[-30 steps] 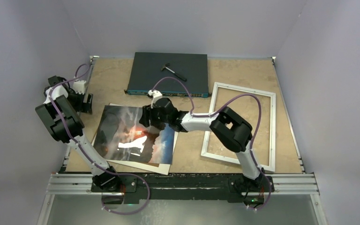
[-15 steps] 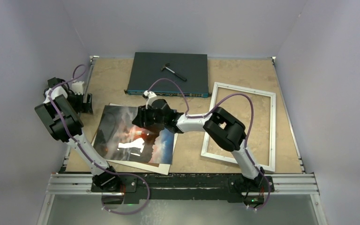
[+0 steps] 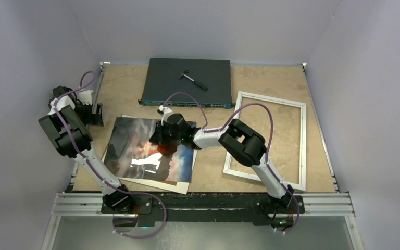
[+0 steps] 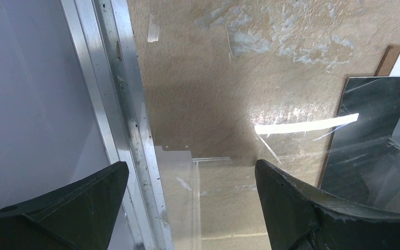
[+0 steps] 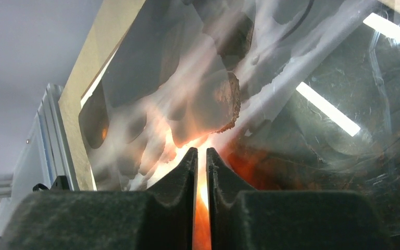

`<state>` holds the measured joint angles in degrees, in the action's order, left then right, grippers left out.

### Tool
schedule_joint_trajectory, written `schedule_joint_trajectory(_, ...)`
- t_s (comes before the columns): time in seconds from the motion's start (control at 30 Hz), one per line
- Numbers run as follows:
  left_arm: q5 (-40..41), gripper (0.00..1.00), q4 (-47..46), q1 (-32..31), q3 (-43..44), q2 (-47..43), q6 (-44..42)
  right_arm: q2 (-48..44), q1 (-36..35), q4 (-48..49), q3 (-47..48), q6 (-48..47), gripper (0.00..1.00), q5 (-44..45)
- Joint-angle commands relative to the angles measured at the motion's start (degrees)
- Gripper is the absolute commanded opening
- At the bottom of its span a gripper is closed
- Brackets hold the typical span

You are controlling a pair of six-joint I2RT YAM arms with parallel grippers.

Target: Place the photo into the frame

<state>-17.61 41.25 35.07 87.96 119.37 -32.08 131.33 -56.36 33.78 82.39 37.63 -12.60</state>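
The photo (image 3: 130, 156), a glossy dark cloudy print with an orange glow, lies flat at the left centre of the table on a white sheet and a brown board. My right gripper (image 3: 155, 139) is low over the photo's upper right part. In the right wrist view its jaws (image 5: 201, 152) are nearly together with nothing between them, over the orange glow of the photo (image 5: 291, 120). The white frame (image 3: 271, 98) lies flat at the right, empty. My left gripper (image 3: 96, 115) is open by the table's left edge; its wrist view (image 4: 190, 172) shows a clear sheet beneath it and the photo's corner (image 4: 375, 114).
A dark network switch box (image 3: 161, 83) sits at the back centre with a small black tool (image 3: 194, 79) on it. An aluminium rail (image 4: 130, 104) runs along the table's left edge. Grey walls enclose the table on three sides.
My right gripper has slid left over the photo, and its elbow has followed leftward. The left arm and the photo have not moved.
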Motion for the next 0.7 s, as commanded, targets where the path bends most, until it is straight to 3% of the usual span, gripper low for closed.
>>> schedule_joint_trajectory(0.0, -0.4, 0.92, -0.9, 0.4, 1.1, 0.6, 1.7, -0.7, -0.4, 1.0, -1.3, 0.6, 0.10, 0.4)
schedule_joint_trajectory(0.13, 1.0, 0.96, -3.7, 0.5, -0.4, -0.8, 2.0, -0.5, -0.4, 1.0, -2.4, 1.1, 0.05, 0.5)
schedule_joint_trajectory(0.3, -0.9, 0.97, -0.2, 0.5, 0.5, 1.4, 1.9, -0.3, -0.4, 0.4, -2.2, 1.3, 0.00, 0.3)
schedule_joint_trajectory(0.67, -4.5, 0.96, 4.8, 0.6, 1.6, 1.7, 1.6, -0.4, -0.4, 0.9, -2.8, 1.9, 0.00, -0.4)
